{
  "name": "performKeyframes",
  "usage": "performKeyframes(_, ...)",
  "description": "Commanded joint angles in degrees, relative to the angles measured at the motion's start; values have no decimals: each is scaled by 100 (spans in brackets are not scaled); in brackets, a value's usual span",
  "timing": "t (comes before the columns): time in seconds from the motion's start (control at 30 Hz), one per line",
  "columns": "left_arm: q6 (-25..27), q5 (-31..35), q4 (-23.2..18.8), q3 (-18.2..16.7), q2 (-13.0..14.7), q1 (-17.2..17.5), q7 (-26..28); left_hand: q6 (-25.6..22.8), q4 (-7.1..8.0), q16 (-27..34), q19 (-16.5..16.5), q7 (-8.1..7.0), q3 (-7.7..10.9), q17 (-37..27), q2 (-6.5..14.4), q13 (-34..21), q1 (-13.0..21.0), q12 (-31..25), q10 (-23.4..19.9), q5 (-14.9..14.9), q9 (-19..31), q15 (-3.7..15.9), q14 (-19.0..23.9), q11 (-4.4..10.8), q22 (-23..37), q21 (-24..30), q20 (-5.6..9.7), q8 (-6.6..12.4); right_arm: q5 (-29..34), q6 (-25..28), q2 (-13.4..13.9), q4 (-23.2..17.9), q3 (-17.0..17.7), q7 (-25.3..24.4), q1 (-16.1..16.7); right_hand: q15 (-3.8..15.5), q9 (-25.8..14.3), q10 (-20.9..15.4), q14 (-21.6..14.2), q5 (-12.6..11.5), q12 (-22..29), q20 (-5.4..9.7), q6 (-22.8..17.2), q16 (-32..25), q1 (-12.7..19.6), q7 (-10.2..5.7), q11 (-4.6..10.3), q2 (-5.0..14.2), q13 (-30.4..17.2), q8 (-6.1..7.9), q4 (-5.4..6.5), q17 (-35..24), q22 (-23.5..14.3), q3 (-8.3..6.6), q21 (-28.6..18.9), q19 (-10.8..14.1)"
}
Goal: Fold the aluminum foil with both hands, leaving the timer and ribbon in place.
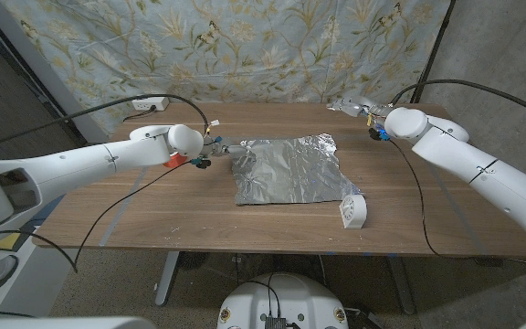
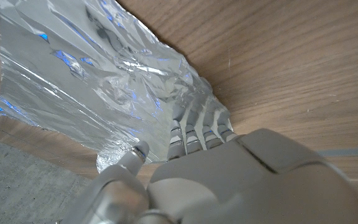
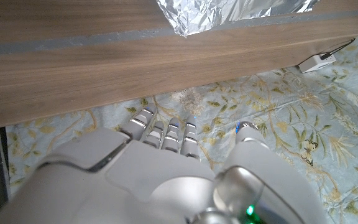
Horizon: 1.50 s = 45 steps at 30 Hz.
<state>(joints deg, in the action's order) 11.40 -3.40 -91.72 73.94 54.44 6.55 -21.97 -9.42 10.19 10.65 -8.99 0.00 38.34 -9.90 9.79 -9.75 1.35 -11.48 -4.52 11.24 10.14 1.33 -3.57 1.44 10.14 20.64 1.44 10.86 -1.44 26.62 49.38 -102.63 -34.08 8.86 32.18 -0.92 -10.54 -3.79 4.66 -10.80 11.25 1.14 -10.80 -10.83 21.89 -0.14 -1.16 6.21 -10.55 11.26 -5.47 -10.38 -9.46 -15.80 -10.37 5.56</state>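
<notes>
Floral cloth (image 1: pixel 272 46) hangs behind the wooden counter (image 1: pixel 153 215) in the head view, where the crumpled aluminum foil (image 1: pixel 286 171) lies mid-counter, a white timer (image 1: pixel 352 212) touching its near right corner. The left robot hand (image 1: pixel 219 146) reaches the foil's far left corner; the right robot hand (image 1: pixel 352 107) hovers at the counter's far right edge.

From the left wrist, fingers (image 2: pixel 197 134) rest on the foil's edge, not gripping it.

From the right wrist, fingers (image 3: pixel 166 134) are spread apart, holding nothing.
</notes>
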Motion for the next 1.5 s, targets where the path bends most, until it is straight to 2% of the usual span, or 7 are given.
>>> performKeyframes(0.03,42,15,23,21,-17,-1,-7,-57,-1,-1,24,-14,37,8,21,-31,-53,-23,-37,0,5,-10,26,6,4,-21,-2,19,482,856,-79,-158,-459,429,-476,-43,-12,-64,-25,9,39,-68,18,-46,102,25,-10,0,-33,-10,-68,-19,-15,-24,0,-15)
performKeyframes(0.3,25,41,62,29,-50,-28,-25,-64,-18,-6,31,-17,59,13,22,-32,-41,-16,-40,5,5,-24,40,11,3,-35,0,10,711,1142,-133,-131,-667,649,-667,-145,-21,88,25,19,-12,-137,-83,-25,189,80,-43,-12,-57,29,-161,-23,-20,-53,13,-129)
performKeyframes(0.43,39,38,73,35,-65,-37,-49,-67,-26,-7,32,-15,71,15,21,-32,-36,-15,-47,8,5,-23,51,6,3,-43,-1,6,851,1278,-164,-117,-796,761,-766,-172,-29,117,36,24,-10,-141,-266,-25,228,216,-80,-16,-66,89,-204,-26,-21,-64,-3,-140)
performKeyframes(0.63,70,32,77,37,-76,-31,-48,-70,-36,-13,38,-19,88,18,20,-33,-27,-10,-50,11,5,-24,56,0,3,-54,-2,-1,1102,1517,-236,-48,-1056,1021,-993,-200,-34,69,25,25,16,-155,-382,-31,303,333,-120,-16,-72,117,-263,-27,-21,-91,-14,-148)
performKeyframes(0.97,97,26,76,33,-97,-15,-17,-65,-55,-21,43,-22,118,22,21,-33,-11,-3,-54,18,4,-29,63,12,2,-74,1,-13,1585,1717,-367,140,-1450,1274,-1274,-208,-40,94,-16,25,11,-195,-482,-45,417,370,-202,-3,-76,137,-331,-27,-23,-139,-10,-200)
performKeyframes(1.33,65,-14,77,22,-91,12,-15,-60,-88,-38,59,-41,154,28,13,-34,16,13,-35,26,4,-37,47,25,1,-93,6,-24,2263,1689,-562,485,-1841,1231,-1452,-205,-46,118,-42,28,8,-198,-524,-50,509,356,-233,-12,-78,138,-378,-27,-24,-171,-19,-207)
performKeyframes(1.5,54,-48,74,7,-85,37,6,-30,-115,-53,52,-63,175,32,0,-34,35,37,17,30,3,-31,19,28,1,-112,11,-38,2473,1669,-595,513,-1897,1192,-1435,-307,-57,205,-7,41,-10,-248,-705,-33,589,458,-382,-94,-79,187,-414,-31,-25,-171,-24,-229)
